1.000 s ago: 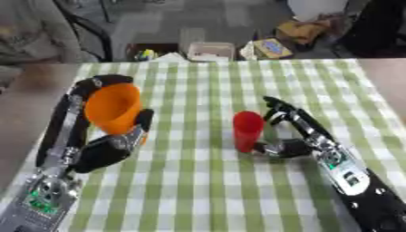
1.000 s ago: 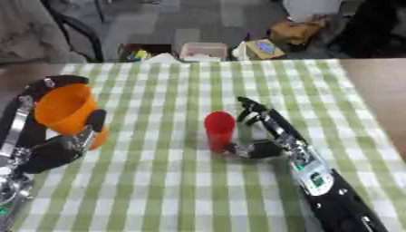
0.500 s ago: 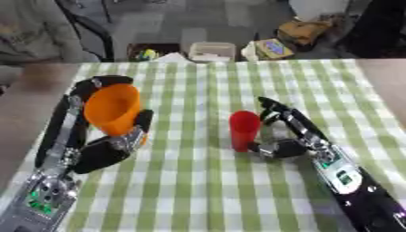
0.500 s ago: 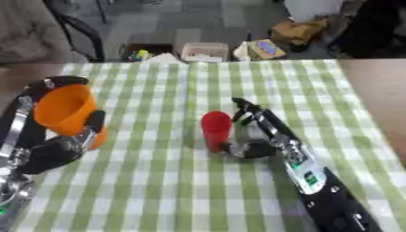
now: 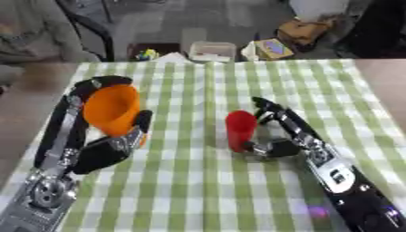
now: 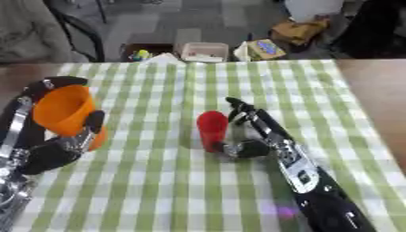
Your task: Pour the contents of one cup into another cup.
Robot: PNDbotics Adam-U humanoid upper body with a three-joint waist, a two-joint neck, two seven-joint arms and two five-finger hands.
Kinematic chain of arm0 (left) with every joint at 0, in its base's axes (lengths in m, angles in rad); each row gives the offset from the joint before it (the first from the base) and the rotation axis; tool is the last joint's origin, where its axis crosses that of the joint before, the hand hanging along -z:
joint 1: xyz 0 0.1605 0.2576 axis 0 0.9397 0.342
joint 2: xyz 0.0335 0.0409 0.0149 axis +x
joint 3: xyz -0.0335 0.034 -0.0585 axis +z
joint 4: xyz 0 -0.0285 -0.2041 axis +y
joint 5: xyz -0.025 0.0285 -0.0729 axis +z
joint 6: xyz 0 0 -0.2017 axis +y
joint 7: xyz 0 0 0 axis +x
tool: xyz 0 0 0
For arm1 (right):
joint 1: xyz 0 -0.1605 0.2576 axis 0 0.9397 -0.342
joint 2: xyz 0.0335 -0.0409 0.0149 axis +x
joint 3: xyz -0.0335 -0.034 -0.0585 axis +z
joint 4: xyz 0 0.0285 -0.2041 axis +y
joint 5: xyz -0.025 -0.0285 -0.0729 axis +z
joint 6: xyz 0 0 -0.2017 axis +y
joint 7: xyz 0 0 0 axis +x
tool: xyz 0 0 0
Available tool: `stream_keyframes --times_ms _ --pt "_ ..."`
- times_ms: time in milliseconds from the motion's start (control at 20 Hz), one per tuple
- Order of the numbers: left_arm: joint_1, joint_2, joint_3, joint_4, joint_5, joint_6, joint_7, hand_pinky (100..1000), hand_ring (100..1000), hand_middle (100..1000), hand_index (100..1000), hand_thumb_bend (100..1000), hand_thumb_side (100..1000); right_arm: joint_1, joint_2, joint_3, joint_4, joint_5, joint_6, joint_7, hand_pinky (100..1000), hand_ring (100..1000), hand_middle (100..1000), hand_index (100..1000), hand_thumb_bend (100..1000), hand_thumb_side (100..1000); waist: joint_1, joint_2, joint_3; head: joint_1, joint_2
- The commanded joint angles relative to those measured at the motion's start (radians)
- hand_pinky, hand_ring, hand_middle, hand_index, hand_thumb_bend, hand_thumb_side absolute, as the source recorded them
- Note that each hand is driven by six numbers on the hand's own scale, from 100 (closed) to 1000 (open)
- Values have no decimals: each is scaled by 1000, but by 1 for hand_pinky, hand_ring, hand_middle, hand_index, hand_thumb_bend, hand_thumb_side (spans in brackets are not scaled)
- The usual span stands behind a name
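Green-checked cloth [image 5: 190,190] covers the table where the red cup [image 5: 240,130] stands upright at centre, the right hand [image 5: 273,136] beside it, fingers and thumb partly curled about its base, not yet closed. The left hand [image 5: 111,147] clasps the orange cup [image 5: 111,110], tilted. A nudge could likely topple the red cup; open cloth surrounds it, edges well apart.

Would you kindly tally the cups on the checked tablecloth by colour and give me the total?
Orange cups: 1, the orange cup, held in the left hand.
Red cups: 1, the red cup, standing on the cloth with the right hand at it.
Total: 2 cups.
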Motion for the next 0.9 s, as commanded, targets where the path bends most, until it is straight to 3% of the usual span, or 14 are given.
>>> stream_keyframes --times_ms 50,900 --pt "-14 7 0 -13 3 -5 0 282 475 170 596 100 291 -25 -5 2 -28 13 -7 -2 681 948 603 998 605 387 -3 -17 1 -2 -4" --pt "-19 7 2 -26 17 -5 -5 283 475 170 596 100 298 -45 14 17 -10 39 -25 5 682 948 594 999 585 393 -4 -18 15 1 -9"
